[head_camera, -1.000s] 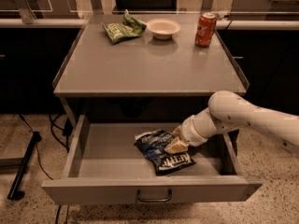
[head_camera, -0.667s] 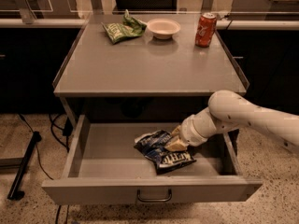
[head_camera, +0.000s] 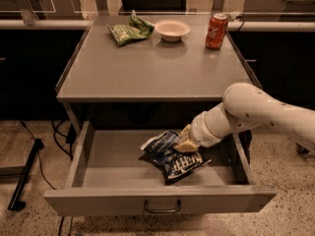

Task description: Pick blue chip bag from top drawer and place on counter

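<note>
Ok, gripper (head_camera: 185,142) sits inside the open top drawer (head_camera: 98,200), touching the upper edge of the blue chip bag (head_camera: 181,164) lifted just off the drawer floor. It's clamped. Green snack bag (head_camera: 129,32), bowl (head_camera: 172,29) and can (head_camera: 217,31) line the counter (head_camera: 147,73) back, so the front looks like the drop spot.

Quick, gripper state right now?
Gripper: inside the top drawer, at the blue chip bag; closed on it.
</note>
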